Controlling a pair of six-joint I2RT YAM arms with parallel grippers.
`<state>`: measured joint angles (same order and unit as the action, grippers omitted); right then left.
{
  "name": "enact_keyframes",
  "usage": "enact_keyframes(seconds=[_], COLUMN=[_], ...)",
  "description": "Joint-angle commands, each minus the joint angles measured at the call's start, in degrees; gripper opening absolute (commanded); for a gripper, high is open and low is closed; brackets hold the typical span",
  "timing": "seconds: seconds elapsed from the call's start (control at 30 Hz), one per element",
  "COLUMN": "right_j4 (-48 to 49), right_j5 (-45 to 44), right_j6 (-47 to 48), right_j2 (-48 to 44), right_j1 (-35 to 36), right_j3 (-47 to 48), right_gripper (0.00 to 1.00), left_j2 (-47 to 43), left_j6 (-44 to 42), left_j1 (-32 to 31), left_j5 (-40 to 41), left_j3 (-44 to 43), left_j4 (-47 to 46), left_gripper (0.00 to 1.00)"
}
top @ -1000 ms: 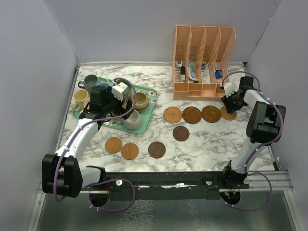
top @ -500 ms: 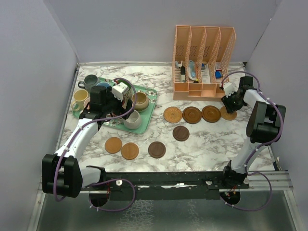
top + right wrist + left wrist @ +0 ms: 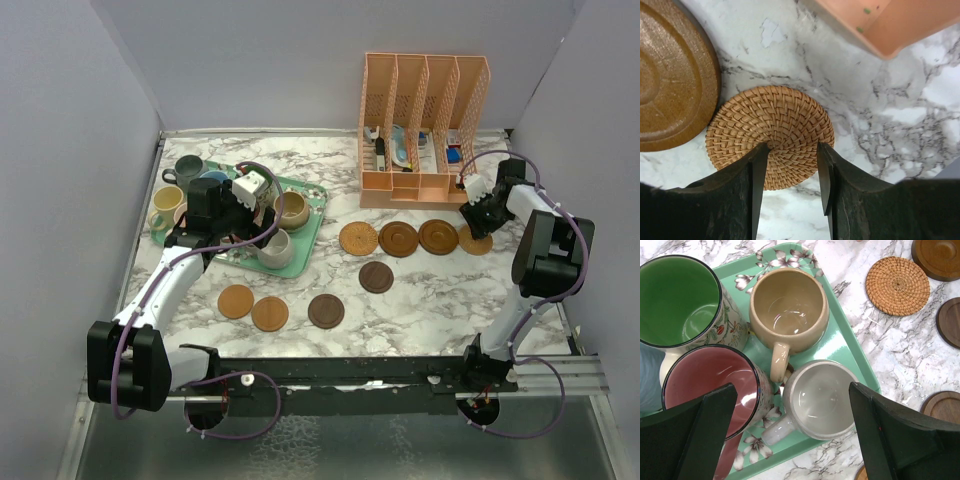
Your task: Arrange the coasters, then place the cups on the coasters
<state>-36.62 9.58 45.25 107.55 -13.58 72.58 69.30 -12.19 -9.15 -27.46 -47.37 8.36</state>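
Four coasters (image 3: 399, 239) lie in a row on the marble, and a woven coaster (image 3: 772, 120) ends that row on the right beside a ringed brown coaster (image 3: 670, 75). My right gripper (image 3: 790, 150) stands open over the woven one, both tips above its near half, and nothing is held. A dark coaster (image 3: 376, 276) and three more (image 3: 270, 313) lie nearer the front. My left gripper (image 3: 792, 390) hangs wide open over the tray (image 3: 840, 347), its fingers either side of the grey cup (image 3: 820, 397). The maroon cup (image 3: 710, 385), tan cup (image 3: 789, 307) and green cup (image 3: 677, 300) stand beside it.
An orange desk organiser (image 3: 425, 125) stands at the back, just behind the right gripper (image 3: 478, 222). Further cups, a yellow one (image 3: 165, 205) and a grey-teal one (image 3: 188, 168), stand on the left end of the tray. Walls close in both sides.
The right gripper has crept slightly toward the back over the woven coaster, showing a little more of it. The left arm has not moved.
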Motion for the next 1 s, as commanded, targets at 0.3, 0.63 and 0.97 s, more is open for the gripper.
enact_keyframes(seconds=[0.3,0.63,0.97], right_j4=[-10.75,-9.06,-3.95], right_j5=[10.10,12.18,22.65], right_j6=[-6.89,-7.07,-9.01], right_j2=[-4.85,-14.66,-21.90], right_j1=[1.81,9.05,30.87], right_j3=[7.07,-1.57,-12.23], right_gripper=[0.53,0.55,0.54], left_j2=[-0.95,0.29,1.23], left_j6=[-1.34,-0.57,0.03], left_j1=[-0.78,-0.96,-0.92], left_j5=[-1.29,-0.96,2.37], left_j3=[-3.53,-4.88,-5.80], left_j4=[1.96,2.64,2.92], left_gripper=[0.99,0.99,0.99])
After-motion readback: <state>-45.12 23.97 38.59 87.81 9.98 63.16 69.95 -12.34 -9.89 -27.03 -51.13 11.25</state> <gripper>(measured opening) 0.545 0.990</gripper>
